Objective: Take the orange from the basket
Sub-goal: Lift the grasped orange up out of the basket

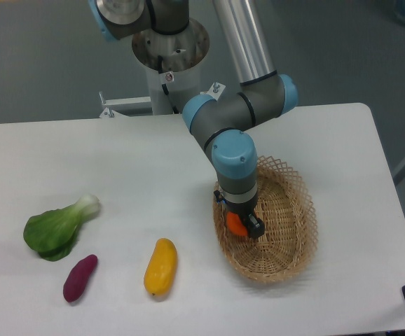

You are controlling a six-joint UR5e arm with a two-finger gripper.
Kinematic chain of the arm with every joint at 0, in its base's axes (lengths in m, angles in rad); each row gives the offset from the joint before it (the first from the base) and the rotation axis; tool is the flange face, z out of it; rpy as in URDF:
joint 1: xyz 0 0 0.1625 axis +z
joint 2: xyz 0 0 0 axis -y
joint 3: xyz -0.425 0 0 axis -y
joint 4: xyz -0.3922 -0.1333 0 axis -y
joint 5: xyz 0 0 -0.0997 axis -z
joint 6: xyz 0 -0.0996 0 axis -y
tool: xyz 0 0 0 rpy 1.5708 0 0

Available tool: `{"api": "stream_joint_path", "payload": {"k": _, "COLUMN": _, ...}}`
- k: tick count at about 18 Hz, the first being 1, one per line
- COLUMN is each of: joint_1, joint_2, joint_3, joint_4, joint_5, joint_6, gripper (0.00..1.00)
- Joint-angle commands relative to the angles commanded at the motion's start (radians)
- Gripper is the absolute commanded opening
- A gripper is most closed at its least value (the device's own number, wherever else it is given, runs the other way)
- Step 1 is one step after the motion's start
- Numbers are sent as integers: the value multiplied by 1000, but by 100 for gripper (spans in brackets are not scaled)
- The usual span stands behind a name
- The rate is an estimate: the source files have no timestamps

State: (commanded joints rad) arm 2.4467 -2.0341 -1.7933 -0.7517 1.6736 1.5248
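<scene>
The orange [235, 224] is a small, round, bright-orange fruit with a smooth matte skin. Only part of it shows, at the left side of the basket [286, 255], because the arm's wrist and a dark finger cover the rest. It sits inside the basket's rim line, near the left wall; whether it rests on the woven floor or hangs just above it cannot be told from this view.

The gripper [243, 225] points straight down into the basket from a blue-capped wrist. Its jaws are closed in on the orange, pinching it: one dark finger lies against the fruit's right side, and the other is hidden behind the fruit and the wrist.

The basket is an oval, shallow, light tan wicker piece with an open lattice rim, standing on the white surface [118, 161] toward its right half.

Well apart to the left on the same surface lie a yellow-orange oblong fruit [160, 266], a purple sweet potato [80, 278] and a leafy green vegetable [57, 228].
</scene>
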Motion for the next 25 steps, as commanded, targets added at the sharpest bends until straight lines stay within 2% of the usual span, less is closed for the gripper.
{"api": "stream_joint_path", "payload": {"k": 3, "joint_1": 14, "joint_2": 18, "joint_3": 21, "joint_4": 0, "joint_5": -11, "joint_6": 2, "gripper": 78}}
{"api": "stream_joint_path", "payload": {"k": 5, "joint_1": 29, "joint_2": 34, "joint_3": 38, "joint_4": -2, "joint_5": -58, "joint_6": -11, "gripper": 78}}
{"api": "stream_joint_path", "payload": {"k": 8, "joint_1": 61, "joint_2": 78, "joint_3": 72, "joint_4": -6, "joint_5": -202, "joint_6": -110, "gripper": 78}}
{"api": "stream_joint_path", "payload": {"k": 11, "joint_1": 52, "joint_2": 94, "joint_3": 118, "joint_4": -9, "joint_5": -256, "joint_6": -248, "gripper": 78}}
{"api": "stream_joint_path", "payload": {"k": 15, "joint_1": 28, "joint_2": 152, "joint_3": 118, "joint_4": -9, "joint_5": -350, "joint_6": -368, "gripper": 78}}
{"api": "stream_joint_path", "payload": {"k": 17, "joint_1": 11, "joint_2": 176, "joint_3": 115, "joint_4": -8, "joint_5": -376, "joint_6": -380, "gripper": 78}}
{"api": "stream_joint_path", "payload": {"k": 20, "joint_1": -12, "joint_2": 190, "joint_3": 111, "joint_4": -8, "joint_5": -379, "joint_6": -442, "gripper": 78}}
{"api": "stream_joint_path", "payload": {"k": 25, "joint_1": -23, "joint_2": 204, "joint_3": 107, "joint_4": -8, "joint_5": -382, "joint_6": -462, "gripper": 78}}
